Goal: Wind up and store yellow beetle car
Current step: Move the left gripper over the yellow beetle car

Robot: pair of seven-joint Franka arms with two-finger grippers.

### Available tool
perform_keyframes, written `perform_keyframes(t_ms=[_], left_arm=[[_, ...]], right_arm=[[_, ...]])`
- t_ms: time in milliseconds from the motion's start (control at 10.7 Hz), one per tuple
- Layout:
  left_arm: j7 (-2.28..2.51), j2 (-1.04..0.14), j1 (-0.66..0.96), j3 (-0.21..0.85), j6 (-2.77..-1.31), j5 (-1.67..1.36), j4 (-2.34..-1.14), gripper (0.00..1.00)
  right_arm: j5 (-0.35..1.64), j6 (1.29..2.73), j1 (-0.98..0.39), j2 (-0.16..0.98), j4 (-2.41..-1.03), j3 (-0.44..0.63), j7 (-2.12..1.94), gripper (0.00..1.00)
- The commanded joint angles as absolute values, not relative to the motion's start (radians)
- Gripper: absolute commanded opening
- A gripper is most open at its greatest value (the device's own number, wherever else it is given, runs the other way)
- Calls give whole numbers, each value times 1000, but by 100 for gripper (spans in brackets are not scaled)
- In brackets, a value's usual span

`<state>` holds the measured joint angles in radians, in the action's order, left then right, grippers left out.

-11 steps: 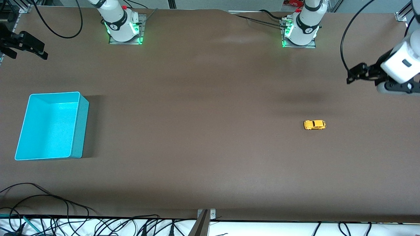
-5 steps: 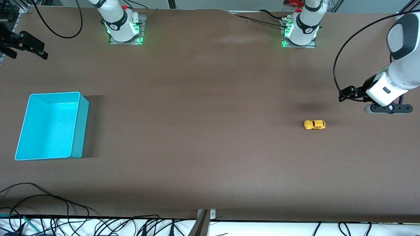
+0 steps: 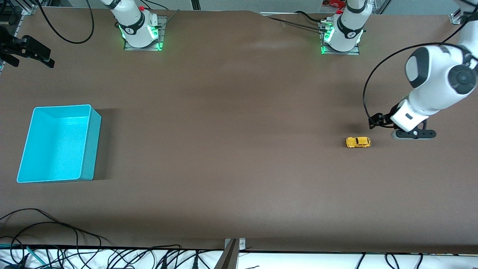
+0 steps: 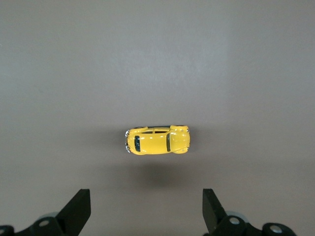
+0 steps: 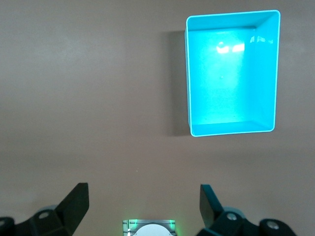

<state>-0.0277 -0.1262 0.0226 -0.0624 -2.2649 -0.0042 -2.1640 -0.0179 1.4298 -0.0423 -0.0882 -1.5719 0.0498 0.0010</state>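
The yellow beetle car (image 3: pixel 358 142) stands on its wheels on the brown table, toward the left arm's end. My left gripper (image 3: pixel 375 121) hangs over the table close beside the car, not touching it. In the left wrist view the car (image 4: pixel 157 140) lies just ahead of the left gripper (image 4: pixel 146 211), whose fingers stand wide open with nothing between them. My right gripper (image 3: pixel 28 52) waits at the right arm's end of the table. It is open and empty in the right wrist view (image 5: pixel 142 204).
A turquoise bin (image 3: pixel 95 145) stands empty at the right arm's end of the table, also seen in the right wrist view (image 5: pixel 188 73). The two arm bases (image 3: pixel 140 31) (image 3: pixel 340 33) stand along the table's edge farthest from the front camera. Cables lie along the nearest edge.
The left arm has swung in and down from the table's end, bringing its open gripper close to the car. The car, the bin and the right arm have not moved.
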Motion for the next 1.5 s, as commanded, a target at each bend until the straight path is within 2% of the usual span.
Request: perform_keyframes(t_ms=[0, 469, 1031, 1406], left_arm=[[-48, -167, 18, -61, -2333, -15, -2192, 100], [-433, -253, 15, -61, -2395, -17, -2192, 99], [-1297, -302, 23, -61, -2401, -14, -2194, 100], [-1765, -370, 21, -61, -2557, -24, -2189, 100]], right_arm=[[-3, 1414, -41, -97, -1565, 52, 8, 100], [-3, 1414, -41, -97, -1565, 49, 8, 100], [-3, 1414, -41, -97, -1565, 51, 9, 100], [-3, 1414, -41, -97, -1565, 51, 9, 100]])
